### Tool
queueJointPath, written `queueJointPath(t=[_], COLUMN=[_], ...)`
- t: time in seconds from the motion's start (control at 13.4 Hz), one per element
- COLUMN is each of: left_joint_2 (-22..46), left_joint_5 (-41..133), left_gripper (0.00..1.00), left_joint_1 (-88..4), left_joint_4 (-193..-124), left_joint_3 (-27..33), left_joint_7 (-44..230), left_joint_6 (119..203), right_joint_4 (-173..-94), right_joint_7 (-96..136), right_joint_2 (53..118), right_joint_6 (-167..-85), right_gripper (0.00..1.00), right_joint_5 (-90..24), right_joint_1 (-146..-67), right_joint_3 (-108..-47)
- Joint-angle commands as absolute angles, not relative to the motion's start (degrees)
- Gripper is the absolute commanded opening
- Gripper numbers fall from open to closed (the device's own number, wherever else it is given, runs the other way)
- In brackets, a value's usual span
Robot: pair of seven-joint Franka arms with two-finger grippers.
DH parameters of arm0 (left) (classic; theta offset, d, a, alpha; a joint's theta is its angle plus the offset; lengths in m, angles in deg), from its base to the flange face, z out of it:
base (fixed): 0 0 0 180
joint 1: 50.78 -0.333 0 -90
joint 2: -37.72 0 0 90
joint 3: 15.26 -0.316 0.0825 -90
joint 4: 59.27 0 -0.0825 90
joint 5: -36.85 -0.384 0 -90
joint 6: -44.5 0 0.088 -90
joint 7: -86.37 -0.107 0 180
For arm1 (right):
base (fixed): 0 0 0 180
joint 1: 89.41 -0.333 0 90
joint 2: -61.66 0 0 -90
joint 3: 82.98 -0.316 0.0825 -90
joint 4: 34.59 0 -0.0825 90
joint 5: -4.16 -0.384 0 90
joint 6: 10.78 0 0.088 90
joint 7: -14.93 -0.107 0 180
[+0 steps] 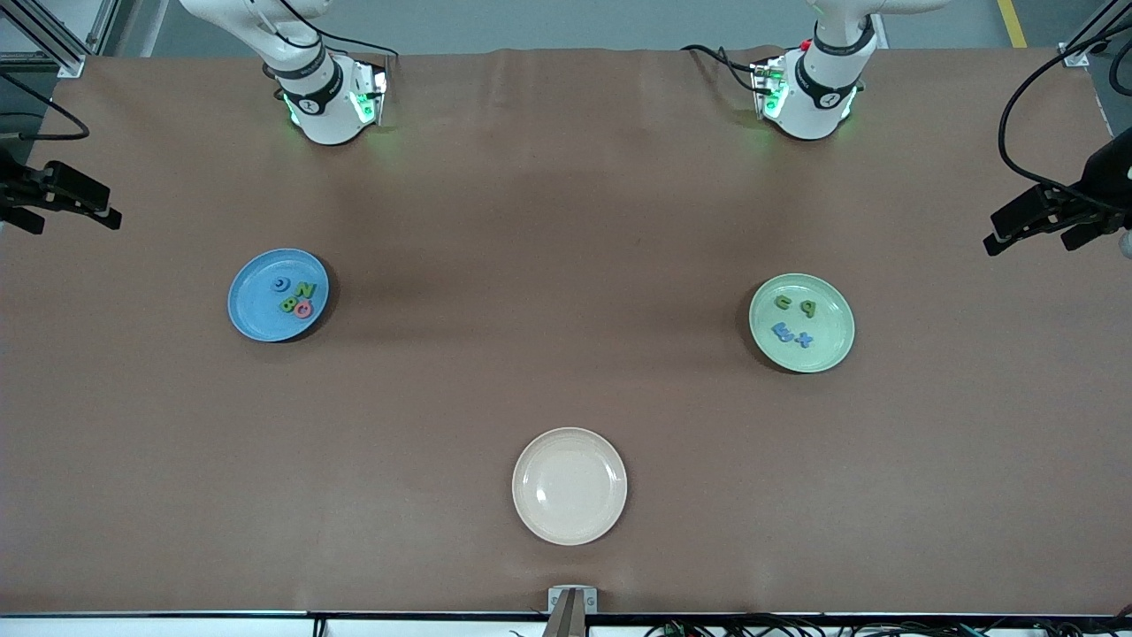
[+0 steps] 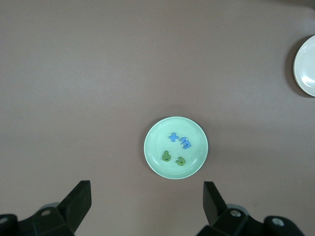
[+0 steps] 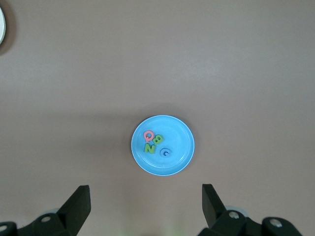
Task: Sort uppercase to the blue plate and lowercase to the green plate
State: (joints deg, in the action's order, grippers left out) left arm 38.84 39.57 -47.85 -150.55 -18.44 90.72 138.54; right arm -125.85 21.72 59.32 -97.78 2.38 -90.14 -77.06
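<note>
The blue plate (image 1: pixel 252 310) (image 3: pixel 179 142) lies toward the right arm's end of the table. It holds the uppercase letters: pink Q (image 3: pixel 149 135), green N (image 3: pixel 149 147), green B (image 3: pixel 158 140) and a blue G. The green plate (image 1: pixel 827 341) (image 2: pixel 157 142) lies toward the left arm's end. In it are the lowercase letters: blue x (image 2: pixel 173 136), blue m shape (image 2: pixel 185 142), green b (image 2: pixel 166 157) and green n (image 2: pixel 180 160). My left gripper (image 2: pixel 146 191) hangs high over the bare table beside the green plate, open and empty. My right gripper (image 3: pixel 145 192) hangs likewise beside the blue plate, open and empty.
A cream plate (image 1: pixel 569 486) with nothing in it lies mid-table, nearest the front camera. My black grippers reach in at both ends of the table (image 1: pixel 62 195) (image 1: pixel 1052 212). The brown tabletop between the plates is bare.
</note>
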Motion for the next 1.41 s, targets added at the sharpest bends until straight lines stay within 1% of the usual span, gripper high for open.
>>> queueJointPath(t=[0.0,0.52,0.82,1.04,1.34], left_joint_2=[38.5,38.2,38.2,38.2,38.2], left_joint_5=[39.5,39.4,37.7,36.3,36.6], left_gripper=[1.00,1.00,1.00,1.00,1.00], left_joint_1=[-47.4,-47.0,-46.8,-46.9,-47.3], left_joint_4=[-149.3,-149.3,-149.2,-149.2,-149.2], left_joint_3=[-18.8,-18.4,-18.3,-16.8,-16.8], left_joint_7=[91.3,91.1,90.2,90.2,90.1], left_joint_6=[137.4,137.7,138.3,139.6,139.7], right_joint_4=[-126.3,-126.4,-126.4,-126.3,-126.4], right_joint_7=[20.4,15.6,15.7,16.4,18.6], right_joint_2=[58.4,58.4,58.4,58.4,58.4], right_joint_6=[-98.1,-97.8,-98.1,-98.3,-99.0], right_gripper=[1.00,1.00,1.00,1.00,1.00], right_joint_5=[1.8,1.4,0.6,0.6,1.3], right_joint_1=[-90.4,-90.6,-90.4,-90.5,-90.5], right_joint_3=[-76.7,-76.7,-76.7,-76.7,-76.7])
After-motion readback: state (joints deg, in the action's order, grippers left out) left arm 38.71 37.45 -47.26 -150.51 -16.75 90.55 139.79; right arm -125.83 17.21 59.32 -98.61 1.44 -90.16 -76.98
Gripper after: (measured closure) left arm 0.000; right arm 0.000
